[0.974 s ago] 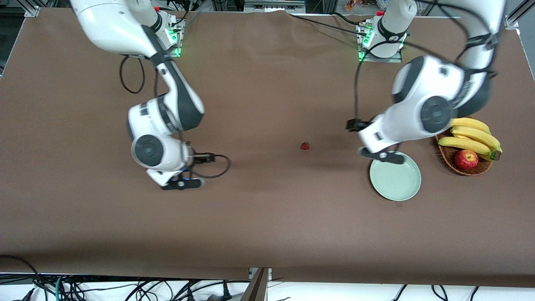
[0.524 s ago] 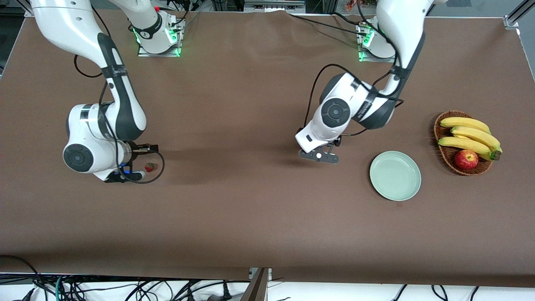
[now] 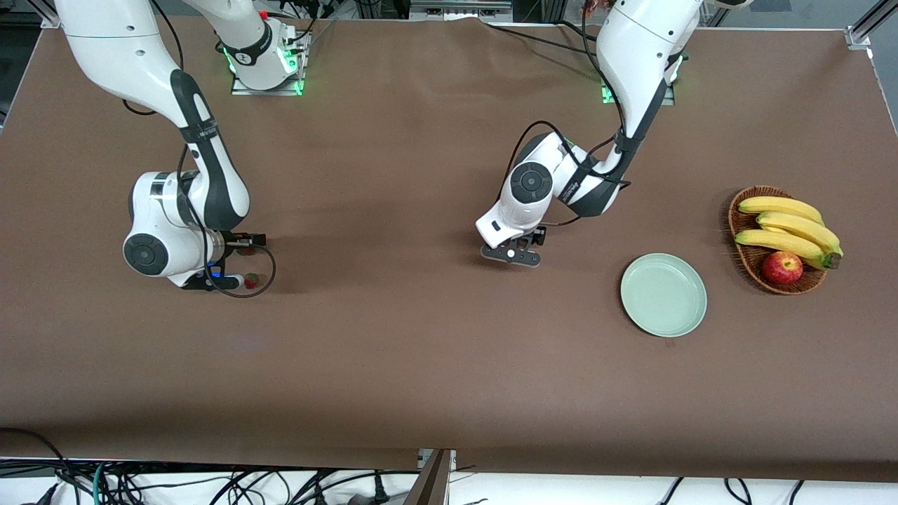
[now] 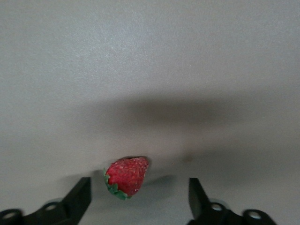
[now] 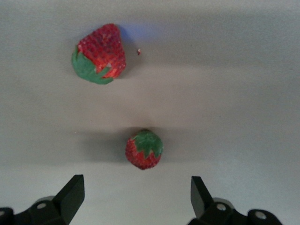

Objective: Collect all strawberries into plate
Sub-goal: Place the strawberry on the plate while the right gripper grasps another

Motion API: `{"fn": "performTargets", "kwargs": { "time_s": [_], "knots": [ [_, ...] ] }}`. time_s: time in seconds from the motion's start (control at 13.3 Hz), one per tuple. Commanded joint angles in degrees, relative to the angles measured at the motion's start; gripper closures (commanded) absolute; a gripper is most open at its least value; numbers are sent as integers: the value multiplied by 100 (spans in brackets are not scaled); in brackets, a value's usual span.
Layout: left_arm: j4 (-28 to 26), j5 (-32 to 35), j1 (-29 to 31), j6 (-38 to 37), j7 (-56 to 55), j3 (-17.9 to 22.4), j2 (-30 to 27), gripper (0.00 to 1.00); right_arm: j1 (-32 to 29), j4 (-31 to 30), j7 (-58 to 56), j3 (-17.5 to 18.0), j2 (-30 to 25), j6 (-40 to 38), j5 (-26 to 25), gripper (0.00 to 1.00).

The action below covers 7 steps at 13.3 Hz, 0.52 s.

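Observation:
One strawberry [image 4: 126, 176] lies on the brown table between the open fingers of my left gripper [image 4: 138, 194], which hangs low over it at mid-table [image 3: 511, 254]; the hand hides this berry in the front view. Two more strawberries [image 5: 101, 54] [image 5: 144, 149] lie under my right gripper [image 5: 136, 197], which is open and empty just short of the closer berry. In the front view my right gripper [image 3: 223, 280] is low toward the right arm's end of the table, with a strawberry [image 3: 251, 280] beside it. The mint-green plate [image 3: 663, 294] is empty.
A wicker basket [image 3: 745, 263] with bananas [image 3: 789, 228] and a red apple [image 3: 782, 267] stands beside the plate, toward the left arm's end of the table. Black cables loop from both wrists.
My left gripper swung from over the plate to the mid-table strawberry and came down over it. My right gripper moved toward the right arm's end of the table, to the two berries.

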Motion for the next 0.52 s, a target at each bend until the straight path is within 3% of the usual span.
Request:
{"fn": "performTargets", "kwargs": {
  "time_s": [0.0, 0.15, 0.22, 0.37, 0.45],
  "knots": [
    [29, 163, -47, 44, -82, 92, -41, 68, 21, -500, 7, -22, -177, 535, 106, 0],
    [38, 267, -29, 44, -38, 127, -32, 69, 21, -599, 7, -22, -177, 801, 106, 1],
    [29, 434, 6, 17, -46, 119, -58, 77, 21, -599, 7, -22, -169, 836, 106, 7],
    [38, 462, 76, -210, -11, 127, -207, 83, 21, -599, -2, -22, -177, 837, 106, 55],
    [64, 462, 164, -525, 93, 127, -356, 83, 21, -599, -2, -22, -177, 828, 106, 69]
  ]
}}
